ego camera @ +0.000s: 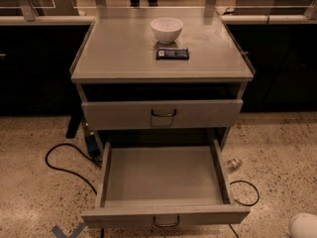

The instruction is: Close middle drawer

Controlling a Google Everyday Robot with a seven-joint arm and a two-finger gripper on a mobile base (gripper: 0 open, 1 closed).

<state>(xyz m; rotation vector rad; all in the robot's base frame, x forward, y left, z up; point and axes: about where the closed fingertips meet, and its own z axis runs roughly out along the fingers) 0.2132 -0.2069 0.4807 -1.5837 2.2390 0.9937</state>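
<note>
The middle drawer (163, 175) is pulled far out of the grey cabinet (124, 58) toward me. Its plain grey tray is empty. Its low front panel (124, 216) carries a small dark wire-loop handle (166, 223) at centre. Above it, the similar drawer with the taller front panel (208, 114) stands slightly out. My gripper is out of view. Only a white rounded part of my arm (303, 225) shows at the bottom right corner, to the right of the drawer front and apart from it.
A white bowl (166, 29) and a dark packet (172, 53) sit on the cabinet top. Black cables lie on the speckled floor at the left (62, 168) and right (246, 194). A small object (233, 163) lies by the drawer's right side. Dark counters flank the cabinet.
</note>
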